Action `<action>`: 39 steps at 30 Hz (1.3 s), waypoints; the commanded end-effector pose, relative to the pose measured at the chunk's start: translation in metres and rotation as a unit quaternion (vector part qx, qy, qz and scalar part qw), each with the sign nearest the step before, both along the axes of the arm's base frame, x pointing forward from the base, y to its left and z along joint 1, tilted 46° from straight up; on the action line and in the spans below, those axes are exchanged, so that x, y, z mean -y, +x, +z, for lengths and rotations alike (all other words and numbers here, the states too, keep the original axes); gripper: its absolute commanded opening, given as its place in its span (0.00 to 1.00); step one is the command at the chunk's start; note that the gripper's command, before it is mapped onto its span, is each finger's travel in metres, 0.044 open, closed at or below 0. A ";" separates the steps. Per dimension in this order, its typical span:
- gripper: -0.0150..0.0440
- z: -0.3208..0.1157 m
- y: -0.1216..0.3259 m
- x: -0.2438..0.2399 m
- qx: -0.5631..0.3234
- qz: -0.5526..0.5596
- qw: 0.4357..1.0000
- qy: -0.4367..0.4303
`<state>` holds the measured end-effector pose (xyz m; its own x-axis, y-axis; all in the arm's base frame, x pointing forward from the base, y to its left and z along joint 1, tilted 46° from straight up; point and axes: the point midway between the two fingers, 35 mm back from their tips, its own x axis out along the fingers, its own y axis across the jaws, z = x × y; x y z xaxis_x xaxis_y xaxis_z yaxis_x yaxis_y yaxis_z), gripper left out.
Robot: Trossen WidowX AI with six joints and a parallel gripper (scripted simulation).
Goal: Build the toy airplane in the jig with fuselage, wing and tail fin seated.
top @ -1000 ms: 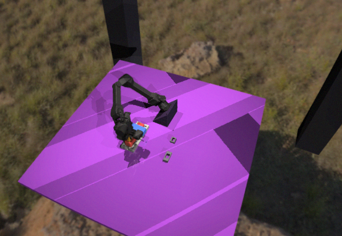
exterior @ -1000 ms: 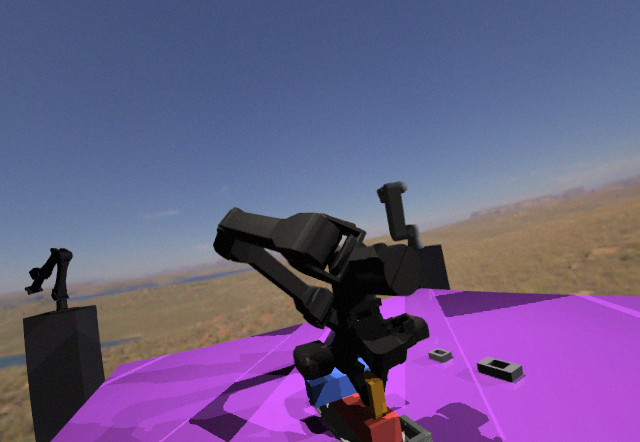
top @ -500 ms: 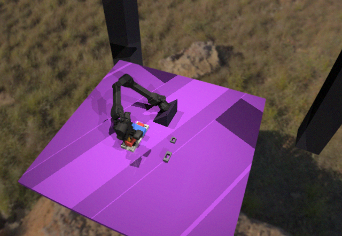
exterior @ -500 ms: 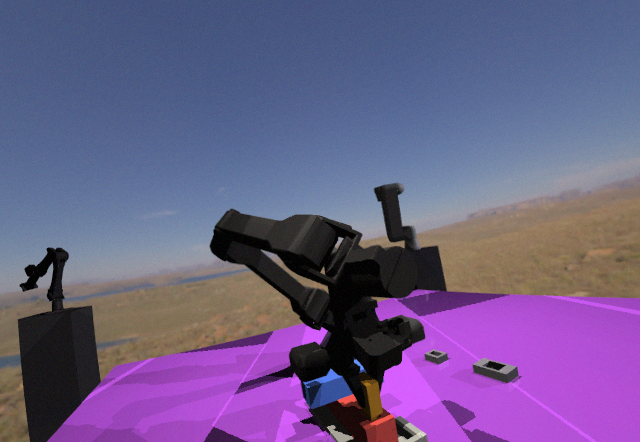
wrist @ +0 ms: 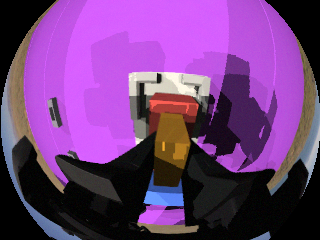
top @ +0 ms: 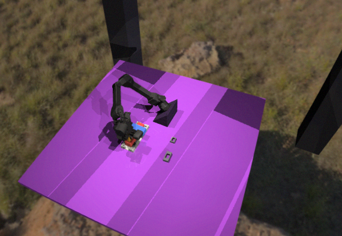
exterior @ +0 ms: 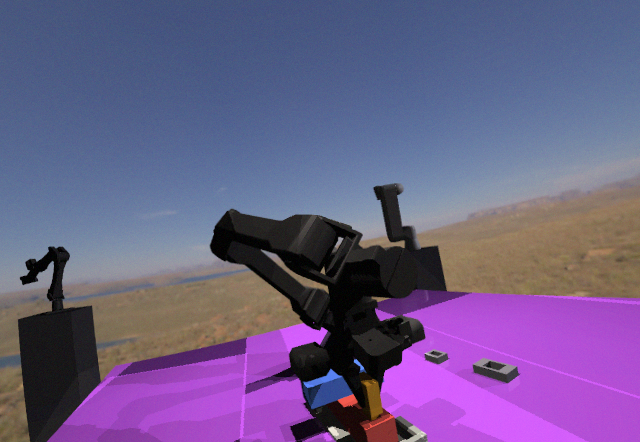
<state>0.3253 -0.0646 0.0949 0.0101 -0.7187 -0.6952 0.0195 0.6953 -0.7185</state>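
Observation:
The red fuselage (top: 130, 142) (exterior: 381, 428) (wrist: 173, 103) lies in the white and grey jig cradle (top: 133, 148) (exterior: 417, 435) (wrist: 134, 86). The blue wing (top: 140, 128) (exterior: 328, 390) (wrist: 165, 195) lies across the fuselage; its tab is hidden. My gripper (exterior: 364, 390) (wrist: 170, 136) is shut on the orange tail fin (top: 129, 139) (exterior: 372, 398) (wrist: 171, 137) and holds it upright over the fuselage's tail end. The fin's lower end meets the fuselage top in the exterior view; whether its tab is fully down in the socket is hidden.
Two grey hollow blocks, a small one (top: 173, 139) (exterior: 436, 356) and a larger one (top: 167, 156) (exterior: 495, 369) (wrist: 54, 112), stand on the purple table beside the jig. A dark wedge-shaped block (top: 167, 115) stands at the arm's base.

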 end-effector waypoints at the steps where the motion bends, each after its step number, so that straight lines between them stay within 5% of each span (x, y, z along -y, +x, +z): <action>1: 0.36 0.000 -0.001 0.001 -0.003 0.002 1.000 -0.002; 39: 0.36 0.027 -0.003 -0.028 -0.003 0.002 1.000 -0.002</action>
